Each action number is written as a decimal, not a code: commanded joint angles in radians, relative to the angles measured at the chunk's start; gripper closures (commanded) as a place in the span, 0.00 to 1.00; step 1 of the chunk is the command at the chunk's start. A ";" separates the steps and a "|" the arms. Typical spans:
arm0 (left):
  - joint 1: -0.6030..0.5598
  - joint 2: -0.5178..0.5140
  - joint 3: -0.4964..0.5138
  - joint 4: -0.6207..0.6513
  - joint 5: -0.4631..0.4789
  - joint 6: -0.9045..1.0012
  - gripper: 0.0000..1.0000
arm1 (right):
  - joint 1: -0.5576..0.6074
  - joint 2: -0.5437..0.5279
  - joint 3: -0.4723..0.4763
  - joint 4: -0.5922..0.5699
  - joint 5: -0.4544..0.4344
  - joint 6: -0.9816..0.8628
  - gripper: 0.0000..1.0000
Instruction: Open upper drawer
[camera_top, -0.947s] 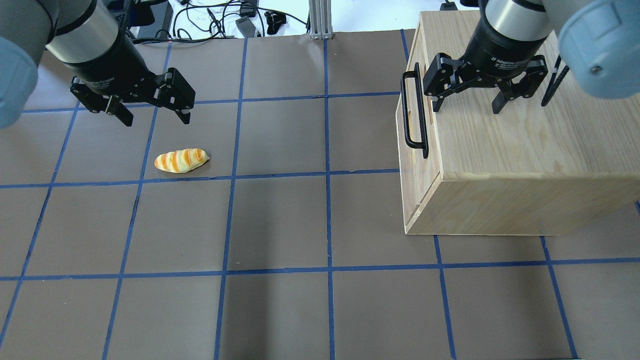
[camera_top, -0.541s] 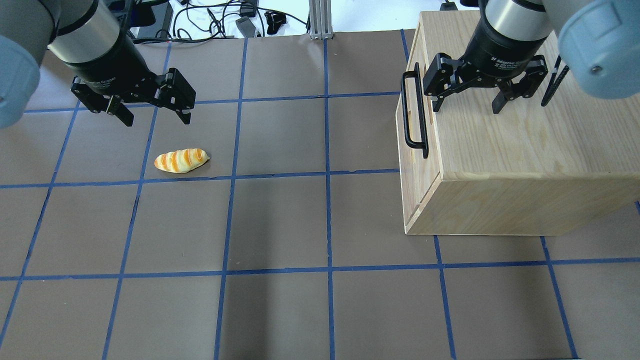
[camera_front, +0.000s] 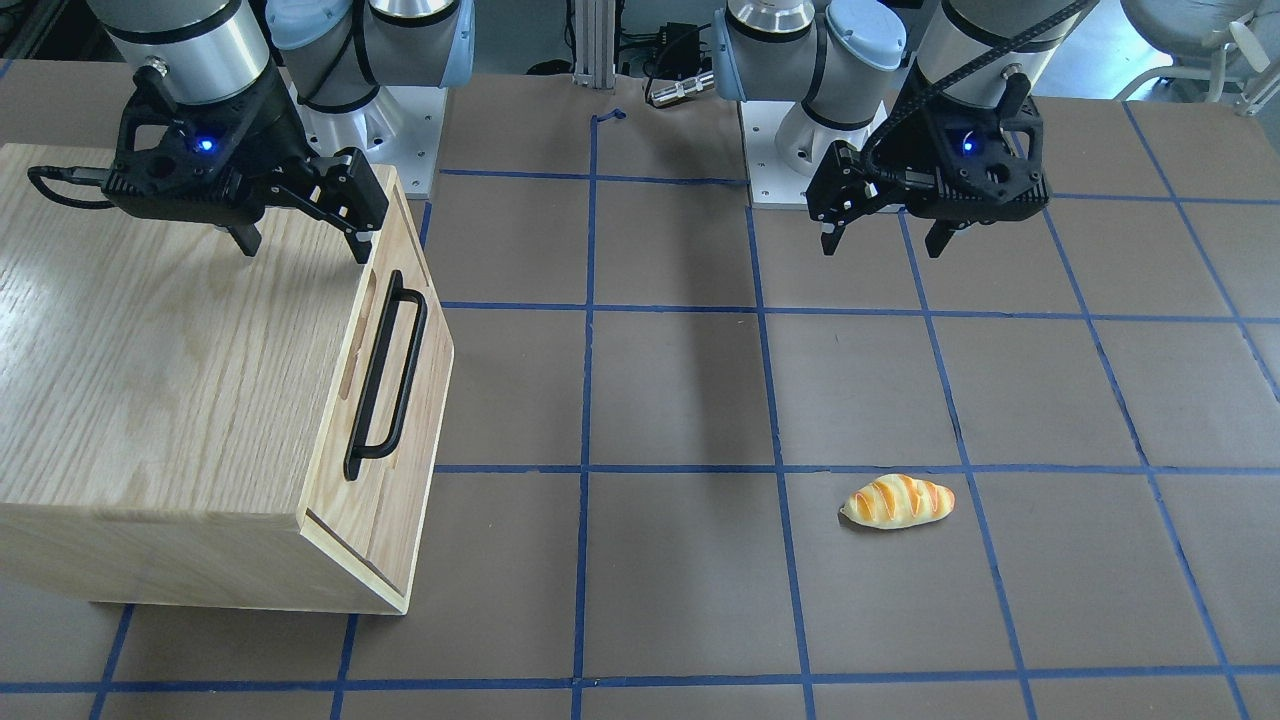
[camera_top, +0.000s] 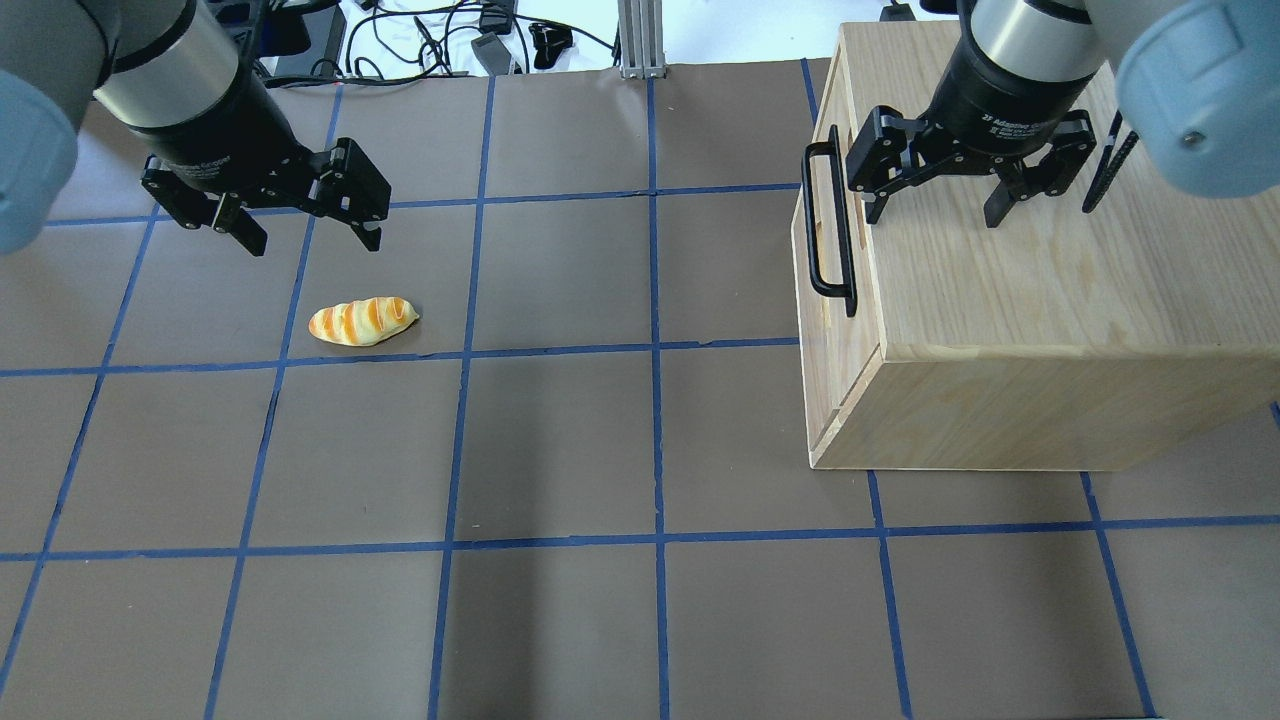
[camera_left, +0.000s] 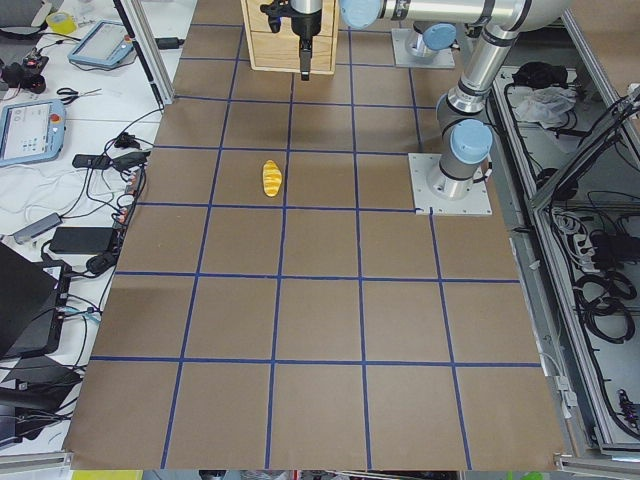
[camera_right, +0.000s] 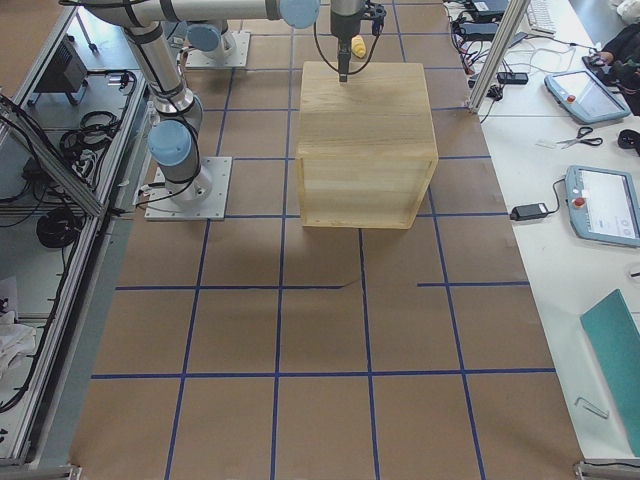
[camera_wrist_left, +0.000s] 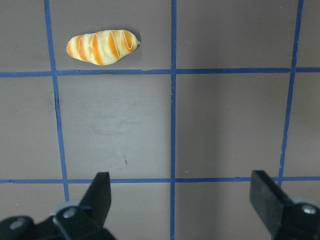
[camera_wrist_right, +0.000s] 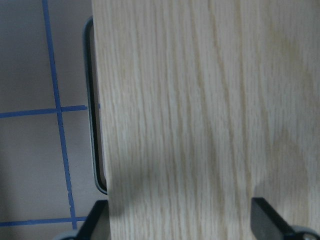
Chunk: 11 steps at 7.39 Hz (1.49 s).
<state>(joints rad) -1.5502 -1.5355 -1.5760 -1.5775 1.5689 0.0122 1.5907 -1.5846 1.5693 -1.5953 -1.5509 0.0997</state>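
Observation:
The light-oak cabinet (camera_top: 1040, 280) stands on the table's right side. Its upper drawer (camera_front: 392, 340) looks shut, and its long black bar handle (camera_top: 811, 225) faces the table's middle. My right gripper (camera_top: 932, 215) is open and empty. It hovers over the cabinet top just behind the handle edge and also shows in the front view (camera_front: 302, 245). In the right wrist view the handle (camera_wrist_right: 93, 115) lies left of the wooden top. My left gripper (camera_top: 313, 242) is open and empty above the table on the left.
A toy bread loaf (camera_top: 362, 321) lies on the brown mat a little nearer than the left gripper, and also shows in the left wrist view (camera_wrist_left: 102, 46). An aluminium post (camera_top: 640, 40) and several cables sit beyond the far edge. Blue tape lines grid the mat.

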 joint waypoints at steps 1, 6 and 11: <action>0.004 -0.011 0.011 0.001 0.008 0.005 0.00 | 0.000 0.000 0.000 0.000 0.000 0.000 0.00; -0.091 -0.084 0.007 0.169 -0.130 -0.127 0.00 | 0.000 0.000 0.000 0.000 -0.001 0.000 0.00; -0.273 -0.225 0.011 0.419 -0.281 -0.389 0.00 | 0.000 0.000 0.000 0.000 -0.001 0.000 0.00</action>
<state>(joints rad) -1.7755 -1.7217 -1.5673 -1.2035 1.3484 -0.3000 1.5907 -1.5846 1.5693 -1.5953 -1.5517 0.0997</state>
